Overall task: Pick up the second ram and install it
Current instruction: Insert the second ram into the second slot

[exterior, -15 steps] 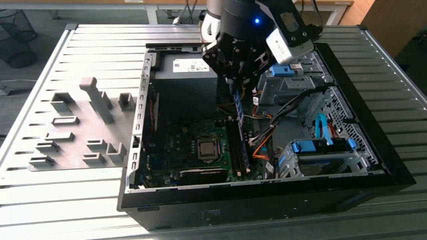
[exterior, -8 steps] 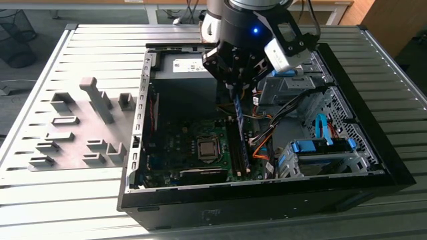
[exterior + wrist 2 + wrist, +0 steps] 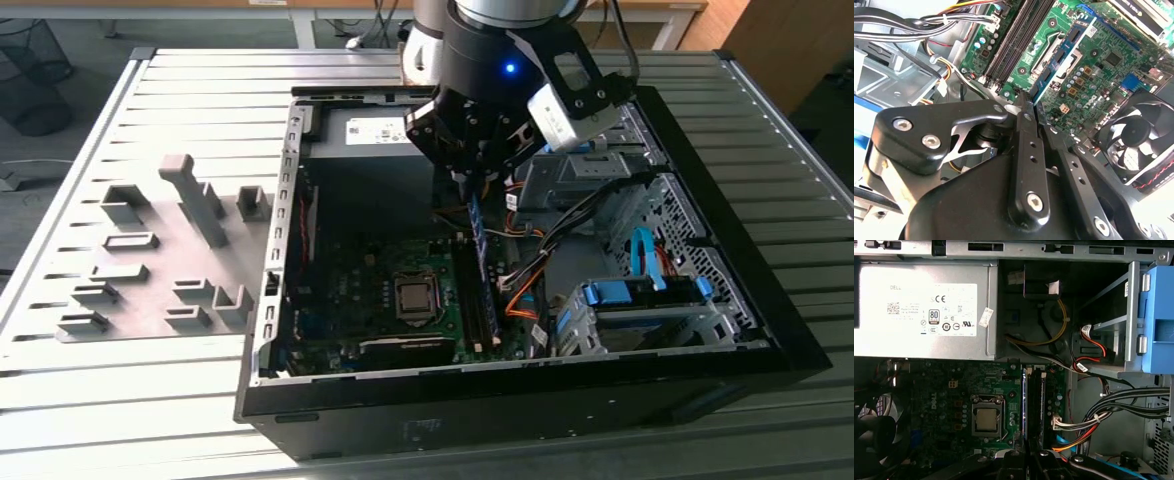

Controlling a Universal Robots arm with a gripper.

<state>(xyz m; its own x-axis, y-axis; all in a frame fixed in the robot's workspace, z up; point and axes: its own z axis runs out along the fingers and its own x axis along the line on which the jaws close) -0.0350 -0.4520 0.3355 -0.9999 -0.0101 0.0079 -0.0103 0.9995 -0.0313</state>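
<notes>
My gripper [image 3: 463, 180] hangs inside the open computer case, shut on the second ram [image 3: 481, 262], a long blue-green stick with dark chips. In the second wrist view the ram [image 3: 1064, 55] runs out from between the black fingers [image 3: 1024, 112] over the green motherboard [image 3: 1104, 75], beside the black memory slots [image 3: 1014, 35]. In the first wrist view the ram [image 3: 1024, 400] shows edge-on as a thin blue line just beside the memory slots [image 3: 1037, 400], with the gripper [image 3: 1029, 457] at its near end. Whether its lower edge touches a slot I cannot tell.
A silver power supply [image 3: 924, 305] fills the case's far end. The processor socket [image 3: 986, 419] and a black fan [image 3: 1134, 140] lie near the slots. Cable bundles [image 3: 1104, 410] and blue drive-bay latches [image 3: 641, 290] crowd the exterior view's right. Grey holder blocks [image 3: 160, 240] stand on the table.
</notes>
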